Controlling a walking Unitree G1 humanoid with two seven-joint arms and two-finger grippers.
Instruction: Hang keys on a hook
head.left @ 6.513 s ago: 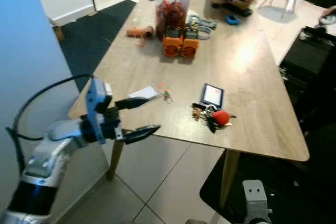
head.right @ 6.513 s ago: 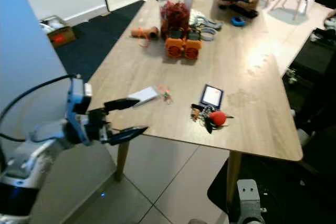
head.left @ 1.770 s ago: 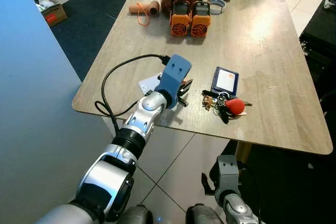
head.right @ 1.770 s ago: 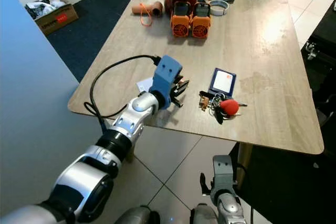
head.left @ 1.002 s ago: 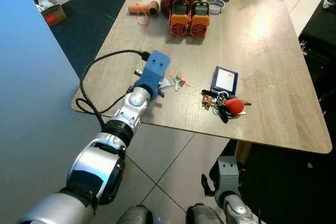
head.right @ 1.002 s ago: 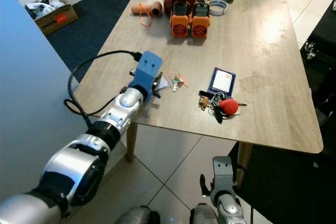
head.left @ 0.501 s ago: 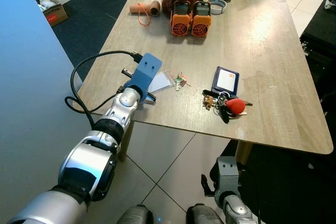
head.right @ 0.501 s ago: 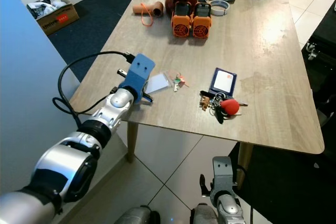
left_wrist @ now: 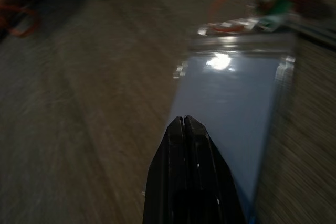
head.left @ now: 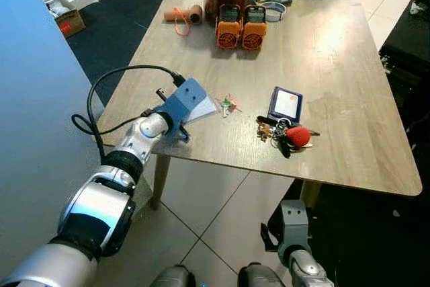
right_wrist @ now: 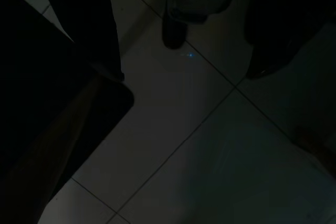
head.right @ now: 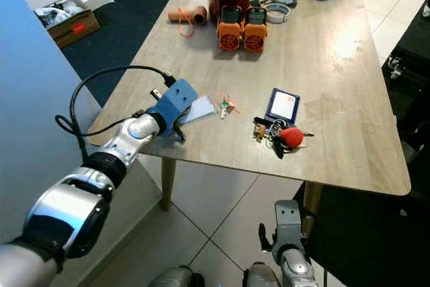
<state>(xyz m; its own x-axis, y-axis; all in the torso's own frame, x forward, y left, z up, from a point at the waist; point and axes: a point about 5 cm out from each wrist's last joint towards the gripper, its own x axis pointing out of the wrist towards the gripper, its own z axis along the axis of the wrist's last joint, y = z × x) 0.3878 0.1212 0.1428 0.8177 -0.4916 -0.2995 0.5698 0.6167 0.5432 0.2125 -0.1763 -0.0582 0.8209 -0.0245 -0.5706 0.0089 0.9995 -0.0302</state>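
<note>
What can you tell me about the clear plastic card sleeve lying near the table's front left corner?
The card sleeve is a flat, glossy, see-through rectangle with a whitish card inside, lying flat on the wooden table. A small bunch of green and orange keys sits at its far end. The left pincer, fingers closed together, rests over its near end.

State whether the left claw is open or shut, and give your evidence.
Shut. In the left wrist view the left claw has both black fingers pressed together, with a clear plastic tag beneath them.

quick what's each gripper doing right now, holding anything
left gripper: shut, tips resting on the clear card sleeve, holding nothing.
right gripper: hangs idle; state cannot be told.
</note>
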